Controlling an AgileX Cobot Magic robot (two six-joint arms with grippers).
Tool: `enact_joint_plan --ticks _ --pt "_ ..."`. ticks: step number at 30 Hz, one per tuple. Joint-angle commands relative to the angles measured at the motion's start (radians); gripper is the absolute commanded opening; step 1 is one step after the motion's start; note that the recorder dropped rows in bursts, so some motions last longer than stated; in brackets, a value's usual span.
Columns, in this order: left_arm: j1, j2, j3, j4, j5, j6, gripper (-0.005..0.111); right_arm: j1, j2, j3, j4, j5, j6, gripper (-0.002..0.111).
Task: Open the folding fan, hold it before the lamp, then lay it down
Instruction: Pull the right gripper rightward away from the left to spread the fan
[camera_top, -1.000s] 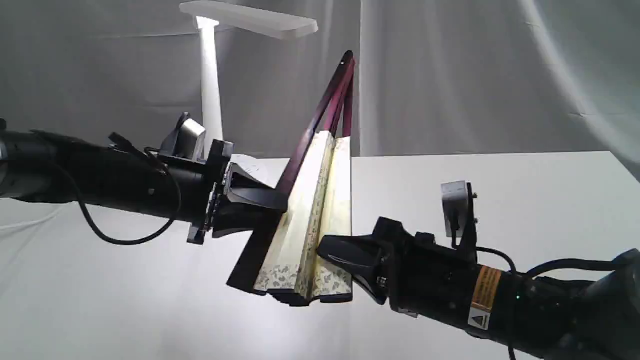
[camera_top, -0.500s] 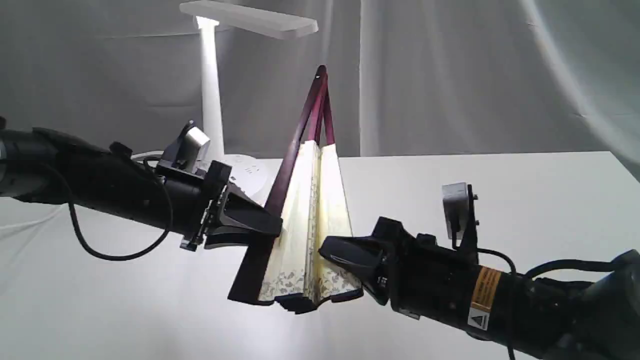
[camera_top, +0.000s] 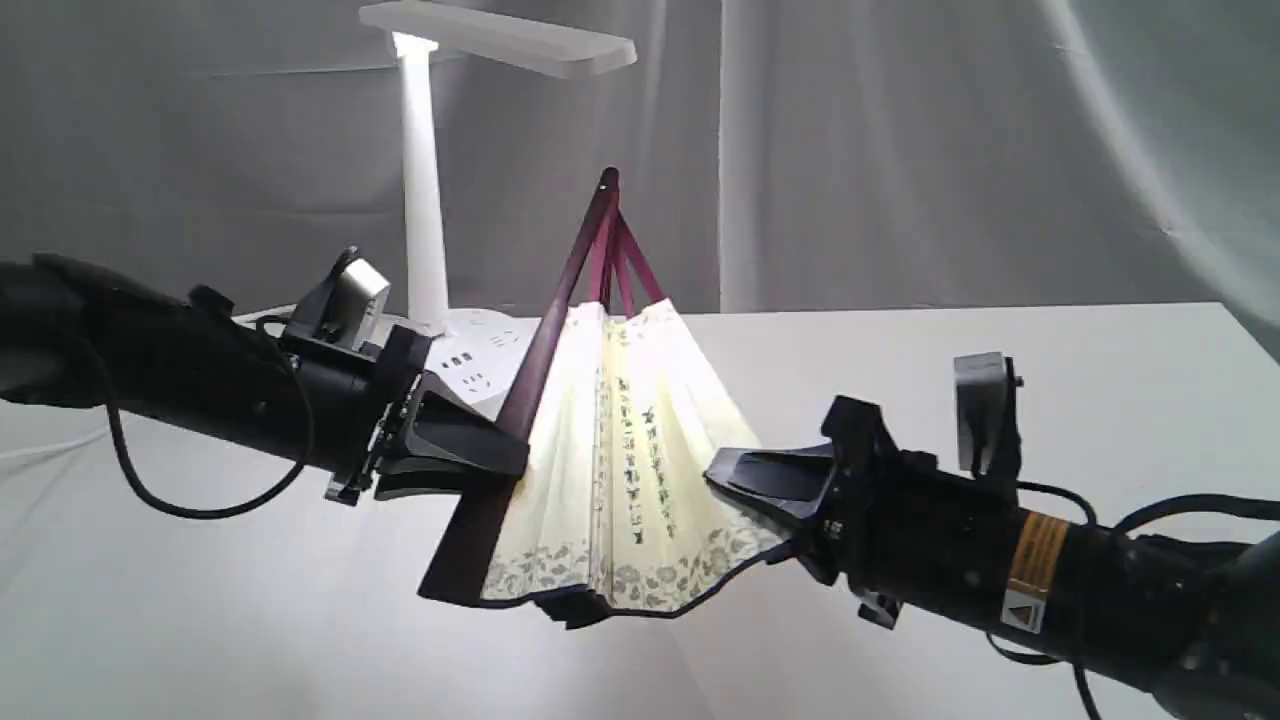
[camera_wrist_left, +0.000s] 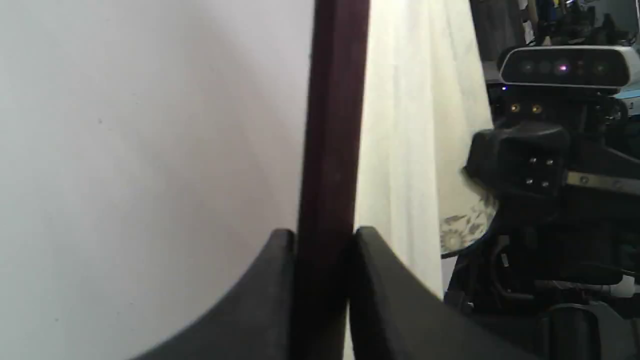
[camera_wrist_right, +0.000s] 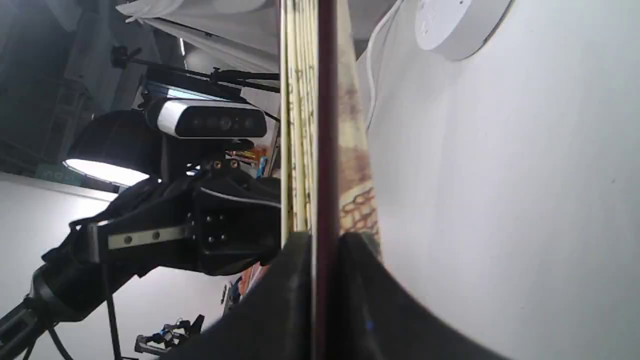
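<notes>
Your left end effector (camera_top: 505, 465) is shut tight on the folding fan (camera_top: 620, 470), its jaws pressed to both faces of the dark guard on that side; the left wrist view shows the stick filling the gap between them. Your right end effector (camera_top: 728, 478) is likewise closed on the opposite guard, with the maroon strip pinched between its jaws in the right wrist view. So the fan hangs between the two end effectors, seemingly clear of the counter (camera_top: 1000, 340), each one gripping a guard low down, near the leaf's wide bordered edge.

What the next move turns on is this: both guards run up and away from your end effectors and meet at the pivot (camera_top: 607, 180), above and roughly midway between them. The leaf is only partly spread, and pleats near its middle look bunched. To open further, you need to carry the end effectors apart along an arc about that pivot, not straight sideways, or the paper may strain. The lamp (camera_top: 420, 200) stands beyond the left end effector, behind the fan's left guard, so that arm is the nearer one.
</notes>
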Motion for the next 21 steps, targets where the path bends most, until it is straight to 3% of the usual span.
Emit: enact_joint_plan --ticks 1,21 --pt "0.003 -0.011 -0.004 0.023 -0.009 -0.014 0.0 -0.053 -0.006 -0.005 -0.063 -0.026 0.042 0.0" --pt "0.009 -0.011 -0.004 0.132 -0.009 -0.02 0.0 -0.297 -0.006 -0.005 -0.152 -0.026 0.094 0.0"
